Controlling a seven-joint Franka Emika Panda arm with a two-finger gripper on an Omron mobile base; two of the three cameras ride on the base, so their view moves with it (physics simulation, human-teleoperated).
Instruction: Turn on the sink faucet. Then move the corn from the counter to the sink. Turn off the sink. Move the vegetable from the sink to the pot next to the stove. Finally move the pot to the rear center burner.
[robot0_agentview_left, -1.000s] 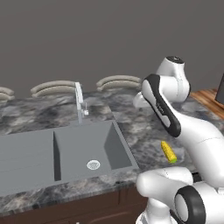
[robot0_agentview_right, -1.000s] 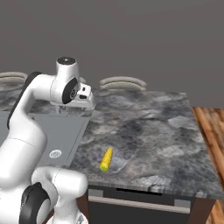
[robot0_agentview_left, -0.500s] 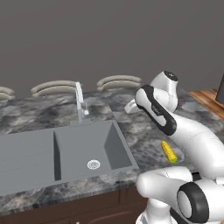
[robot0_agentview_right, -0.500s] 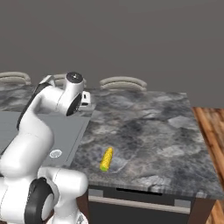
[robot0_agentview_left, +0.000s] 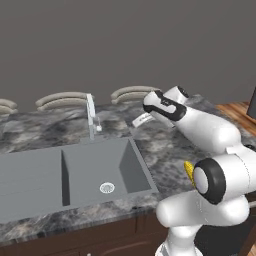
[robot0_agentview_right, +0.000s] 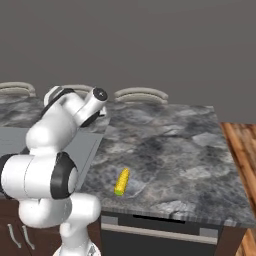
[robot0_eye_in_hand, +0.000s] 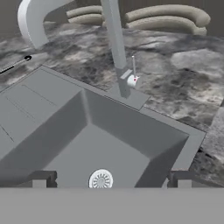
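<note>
Arm swung from upright toward faucet (robot0_eye_in_hand: 117, 48) at upper centre; claw (robot0_eye_in_hand: 109, 179) jaws apart, empty, above sink (robot0_agentview_left: 30, 170). Faucet-on step was next. Corn (robot0_agentview_right: 121, 181) lay untouched on worktop (robot0_agentview_right: 170, 150), lower centre.

Left base view: the corn (robot0_agentview_left: 189, 170) is mostly hidden behind the arm's elbow at 3 o'clock; only a yellow sliver shows. The sink (robot0_agentview_left: 30, 192) is cut by the left edge. Hand view: the faucet (robot0_eye_in_hand: 117, 48) spout runs off the top edge; the claw (robot0_eye_in_hand: 111, 178) fingertips barely show.
</note>
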